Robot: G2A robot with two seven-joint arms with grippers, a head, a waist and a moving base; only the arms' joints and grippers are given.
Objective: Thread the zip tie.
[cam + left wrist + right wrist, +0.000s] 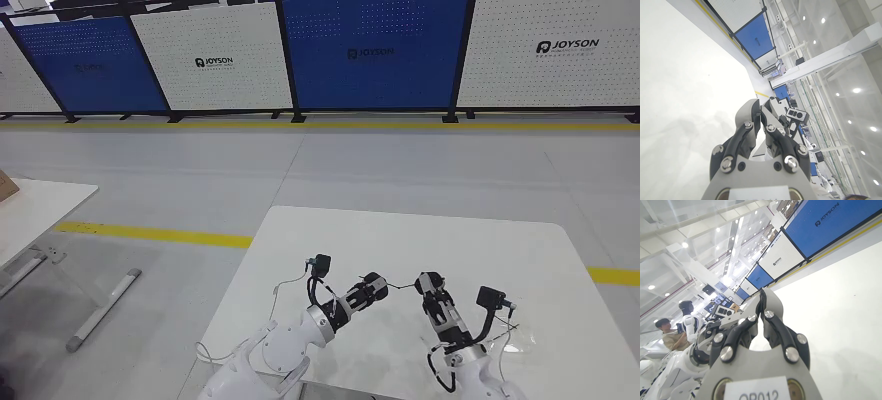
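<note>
A thin black zip tie spans the short gap between my two grippers, held well above the white table. My left gripper is shut on one end; in the left wrist view a small black bit of the tie pokes out between its closed fingers. My right gripper is shut on the other end, and a black strip shows pinched at its fingertips. The two grippers face each other closely, with the right gripper just beyond the left one's tips.
The white table stretches bare ahead of both grippers to its far edge. A second white table stands off to the left across the floor. Blue and white partition panels line the back of the room.
</note>
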